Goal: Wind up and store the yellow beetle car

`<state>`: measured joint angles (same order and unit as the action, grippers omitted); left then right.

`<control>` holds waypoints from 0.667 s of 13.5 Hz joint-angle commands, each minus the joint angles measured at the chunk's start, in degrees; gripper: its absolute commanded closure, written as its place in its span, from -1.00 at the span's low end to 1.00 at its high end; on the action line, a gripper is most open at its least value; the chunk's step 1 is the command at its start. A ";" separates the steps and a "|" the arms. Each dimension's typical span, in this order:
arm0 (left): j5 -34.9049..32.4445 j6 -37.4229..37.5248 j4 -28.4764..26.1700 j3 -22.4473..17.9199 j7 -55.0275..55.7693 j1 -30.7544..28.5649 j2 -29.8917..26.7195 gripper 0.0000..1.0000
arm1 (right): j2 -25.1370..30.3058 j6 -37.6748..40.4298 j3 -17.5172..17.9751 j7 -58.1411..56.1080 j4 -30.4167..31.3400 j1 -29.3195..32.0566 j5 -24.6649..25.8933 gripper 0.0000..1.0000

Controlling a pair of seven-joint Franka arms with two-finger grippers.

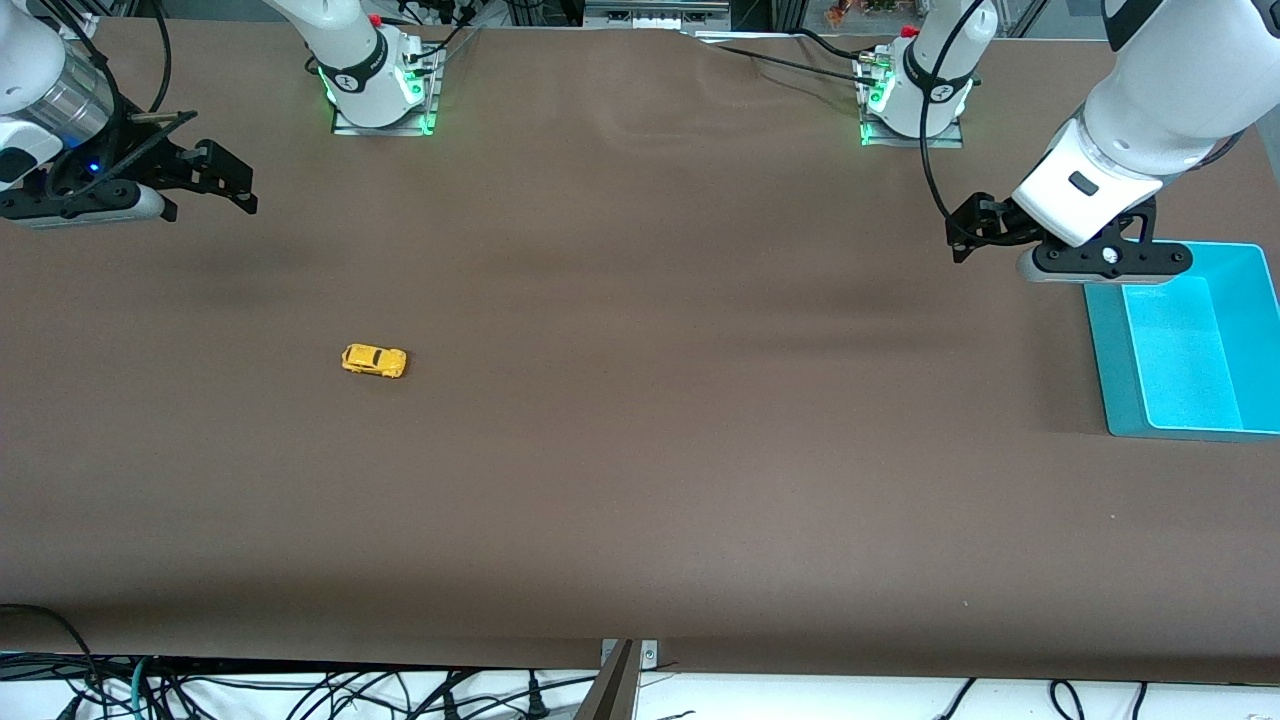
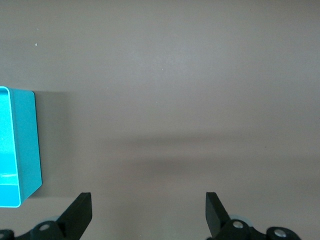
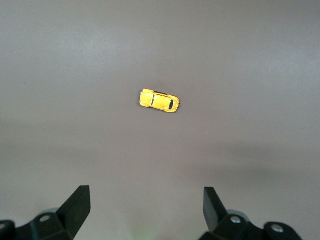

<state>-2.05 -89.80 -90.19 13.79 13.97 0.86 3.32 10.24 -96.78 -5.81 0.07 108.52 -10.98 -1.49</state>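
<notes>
The car (image 1: pixel 374 361) sits on the surface toward the right arm's end, long axis along the table, nearest the right gripper (image 1: pixel 215 178); both it and the left gripper (image 1: pixel 968 232) hover with fingers spread wide, empty.

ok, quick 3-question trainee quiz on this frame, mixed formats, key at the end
1. True or false: the yellow beetle car already lies in the teal bin.
2. Multiple choice: the car stands on the table toward A) the right arm's end, B) the left arm's end, C) inside the bin.
3. Fill in: the left gripper hangs beside the bin and the right gripper over bare table; both are ____ and hold nothing.

Key: 1 false; 2 A; 3 open.
</notes>
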 commanded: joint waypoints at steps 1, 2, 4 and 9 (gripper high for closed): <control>-0.59 1.64 1.60 0.27 0.80 0.20 0.29 -1.00 | 0.74 1.59 0.80 1.16 -0.42 0.43 0.79 -1.00; -0.59 1.64 1.60 0.27 0.80 0.20 0.29 -1.00 | 0.66 1.59 0.98 1.08 -0.42 0.43 0.97 -1.00; -0.59 1.64 1.60 0.27 0.80 0.20 0.29 -1.00 | 0.57 0.89 0.98 -1.19 -0.42 0.43 2.37 -1.00; -0.59 1.64 1.60 0.27 0.80 0.20 0.29 -1.00 | -2.85 2.99 0.63 -5.16 -4.62 0.52 3.52 -1.00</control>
<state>-2.05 -89.65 -90.15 13.80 14.03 0.86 3.32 9.84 -96.20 -5.34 -3.76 107.81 -10.98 1.42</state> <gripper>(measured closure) 0.000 0.000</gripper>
